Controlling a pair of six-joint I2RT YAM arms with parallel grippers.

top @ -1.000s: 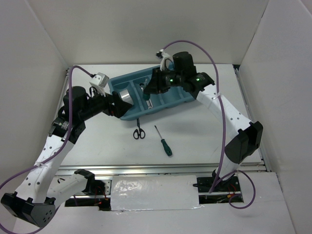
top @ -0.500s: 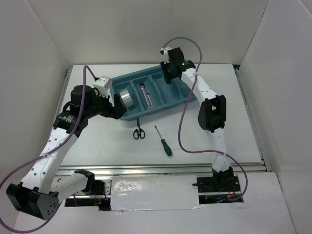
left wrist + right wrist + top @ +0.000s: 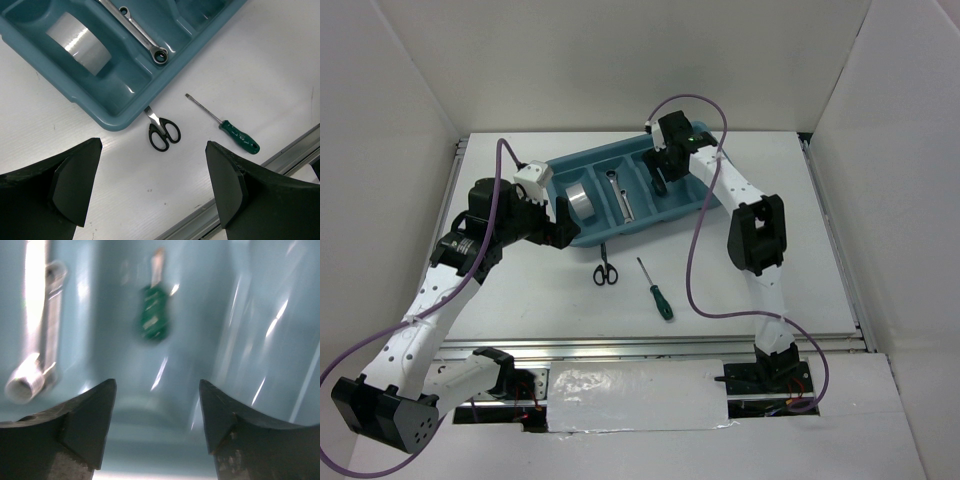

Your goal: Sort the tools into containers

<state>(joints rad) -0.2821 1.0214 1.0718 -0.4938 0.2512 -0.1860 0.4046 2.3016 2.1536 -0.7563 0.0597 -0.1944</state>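
Screwdriver (image 3: 152, 315), the stubby one, lies loose on the floor of a teal tray (image 3: 260, 315) compartment, beneath the right gripper (image 3: 156, 390) and apart from it; the jaws stand wide, holding nothing. Though blurred, it shows a dark green handle and a short silver shaft.

Nothing readable here tbh. The wrench (image 3: 141, 32) and tape roll (image 3: 80, 42) beyond the left gripper (image 3: 152, 150) show no legible marking. The stubby screwdriver (image 3: 152, 315) just ahead of the right gripper (image 3: 156, 385) is too blurred to tell.
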